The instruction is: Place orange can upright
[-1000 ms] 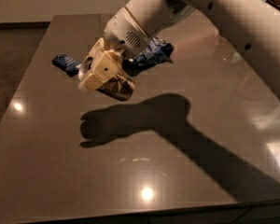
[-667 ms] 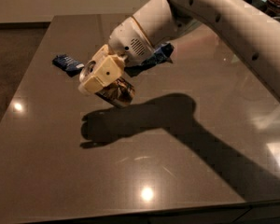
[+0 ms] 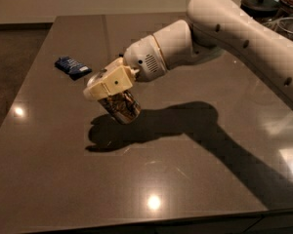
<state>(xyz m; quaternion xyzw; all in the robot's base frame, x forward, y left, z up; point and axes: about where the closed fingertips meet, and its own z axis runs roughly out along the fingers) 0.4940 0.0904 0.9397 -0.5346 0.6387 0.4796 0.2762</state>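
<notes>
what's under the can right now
Beneath the orange can, held tilted by the gripper near mid-table, only the table and a dark shadow show. The can itself hides the spot below its lower end, so contact cannot be seen.

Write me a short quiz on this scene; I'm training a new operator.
1. True or false: the orange can stands upright on the table.
2. Fill in: in the camera view, the blue snack bag lies to the ____ of the can.
3. What does the gripper hold? A) blue snack bag B) orange can C) nothing

Key: 1 false, it is tilted in the gripper; 2 left; 3 B.
</notes>
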